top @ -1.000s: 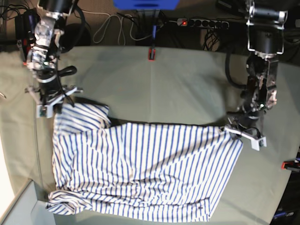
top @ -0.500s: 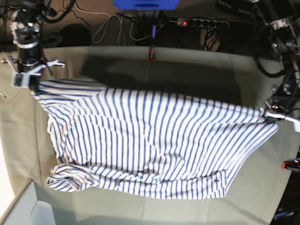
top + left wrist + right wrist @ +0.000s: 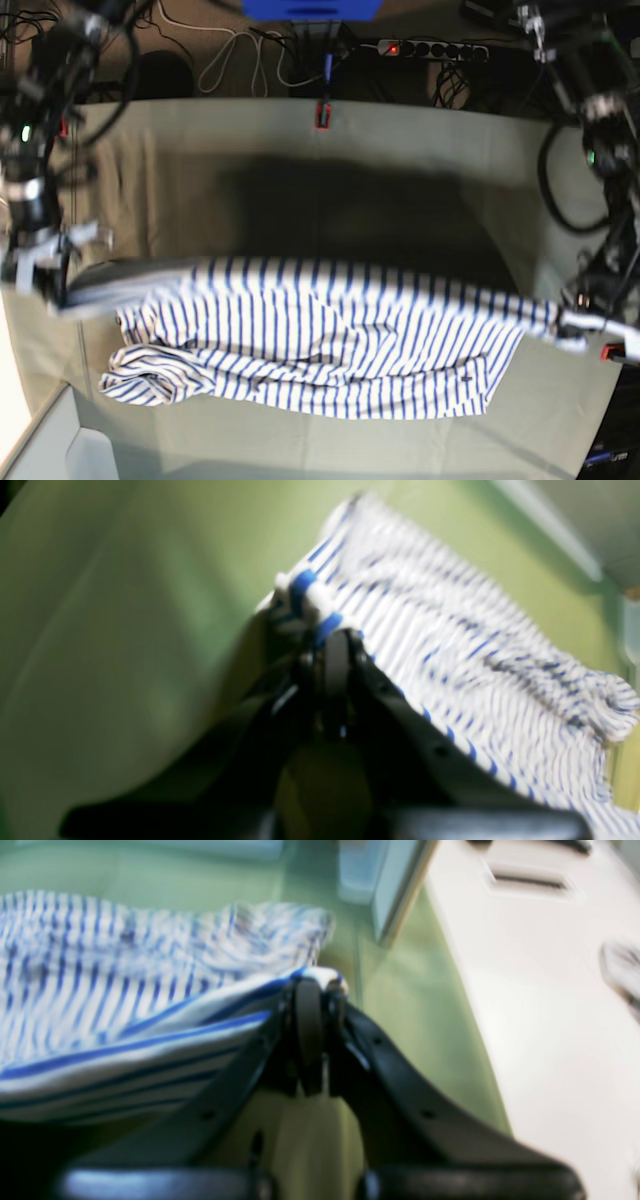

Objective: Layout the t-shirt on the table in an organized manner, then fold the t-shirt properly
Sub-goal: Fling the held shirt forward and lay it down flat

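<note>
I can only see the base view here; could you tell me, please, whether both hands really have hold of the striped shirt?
Observer: Yes. The left wrist view shows the left hand shut on a bunched edge of the soft white t-shirt with thin blue stripes.
Operator: Thank you. And the other side?
Observer: The right wrist view shows the right hand pinching a folded edge of the shirt, with stripes running away from the fingertips.
Operator: Is the cloth under either hand touching the table?
Observer: In both wrist views the gripped edge is lifted clear of the pale grey-green cloth-covered table; both views are blurred, so finer detail is unclear.
</note>
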{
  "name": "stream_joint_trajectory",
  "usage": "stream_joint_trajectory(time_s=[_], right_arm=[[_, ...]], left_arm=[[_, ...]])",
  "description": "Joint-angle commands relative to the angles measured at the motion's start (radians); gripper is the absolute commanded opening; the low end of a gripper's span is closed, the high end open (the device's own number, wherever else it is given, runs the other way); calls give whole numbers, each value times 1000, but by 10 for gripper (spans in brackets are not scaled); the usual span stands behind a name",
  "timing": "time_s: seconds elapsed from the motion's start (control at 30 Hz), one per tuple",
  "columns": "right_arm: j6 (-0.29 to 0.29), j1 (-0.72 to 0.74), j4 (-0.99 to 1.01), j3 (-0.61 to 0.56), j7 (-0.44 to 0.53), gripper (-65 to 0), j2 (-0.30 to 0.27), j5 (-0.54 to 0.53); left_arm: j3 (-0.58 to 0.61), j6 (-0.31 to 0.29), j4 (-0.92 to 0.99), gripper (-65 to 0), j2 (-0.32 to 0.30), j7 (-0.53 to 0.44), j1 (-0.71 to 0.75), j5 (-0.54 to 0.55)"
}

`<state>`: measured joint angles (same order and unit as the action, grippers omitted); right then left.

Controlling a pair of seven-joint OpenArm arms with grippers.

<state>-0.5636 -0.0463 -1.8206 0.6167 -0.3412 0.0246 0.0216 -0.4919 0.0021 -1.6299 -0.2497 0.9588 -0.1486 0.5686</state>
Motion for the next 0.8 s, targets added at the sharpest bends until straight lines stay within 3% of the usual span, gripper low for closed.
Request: stream_joint_trajectory(time_s=[0.0,0.23,0.3,0.43,0.6,0.77], right_arm=[[1,73,-8,7,9,-650,-16,-21],[3,546,210,-19,-310,-650,-170,-21],[4,650,310,-44,-341,-650,-223,-21],[30,870,474,-114,-341,-650,-288,-21],[43,983,453,-169,-348,-650,-323,-22],[40,916,315,-160,-368,-650,-317,-27]], left_arm=[[15,-1,10,-648,-15,-18,-65,6],[174,-1,331,-648,-17,-28,-484,6],[193,0,437,-648,-15,-53,-596,4],[293,-4,678,-648,-17,-211,-823,14],[345,-6,731,-648,-20,-252,-951,15],[345,-4,635,-648,-46,-248,-931,61]])
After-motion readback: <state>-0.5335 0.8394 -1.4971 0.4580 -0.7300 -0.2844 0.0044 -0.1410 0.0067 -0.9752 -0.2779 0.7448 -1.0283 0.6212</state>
